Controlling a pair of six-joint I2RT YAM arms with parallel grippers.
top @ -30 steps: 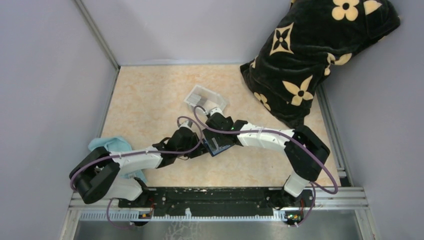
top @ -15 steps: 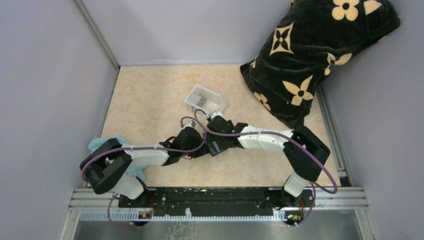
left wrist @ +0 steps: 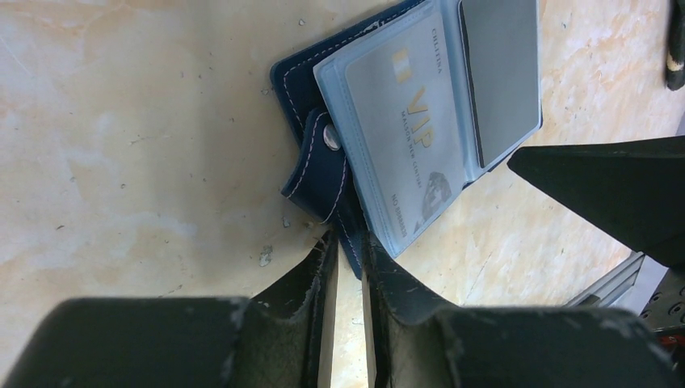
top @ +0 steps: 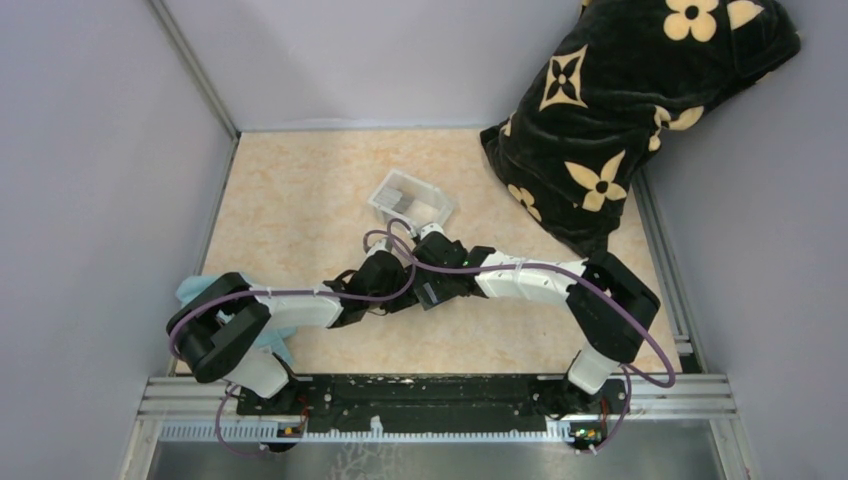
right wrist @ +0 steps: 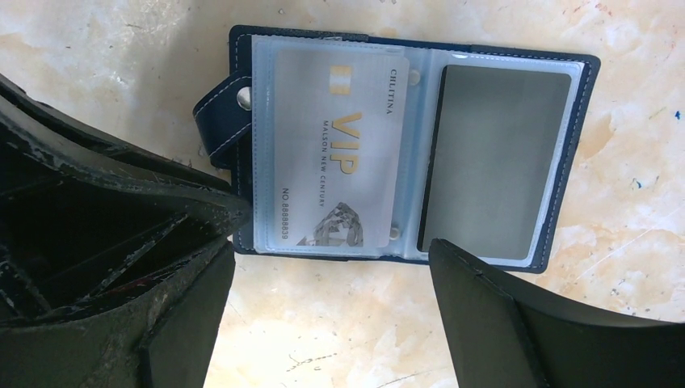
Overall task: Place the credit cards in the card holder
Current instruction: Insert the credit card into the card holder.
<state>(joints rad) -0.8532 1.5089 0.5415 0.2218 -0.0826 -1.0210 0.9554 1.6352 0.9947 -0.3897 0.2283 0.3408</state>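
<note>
Near done, likely: 2 sleeved, VIP card (right wrist: 339,145) + grey card (right wrist: 493,174), in open card holder (right wrist: 416,153) flat on surface (right wrist: 404,339). Left hand (left wrist: 346,267) nearly closed, pinching its navy edge; right hand (right wrist: 335,242) wide, empty. Can't tell re more in tray (top: 380,192).

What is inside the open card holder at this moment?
Inside the card holder, clear sleeves hold a silver VIP card and a plain dark grey card. Anything beneath those cards is covered.

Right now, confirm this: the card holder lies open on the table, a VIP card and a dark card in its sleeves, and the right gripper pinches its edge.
Wrong arm. The left gripper pinches the edge of the card holder, as the left wrist view shows; the right gripper stands open.
</note>
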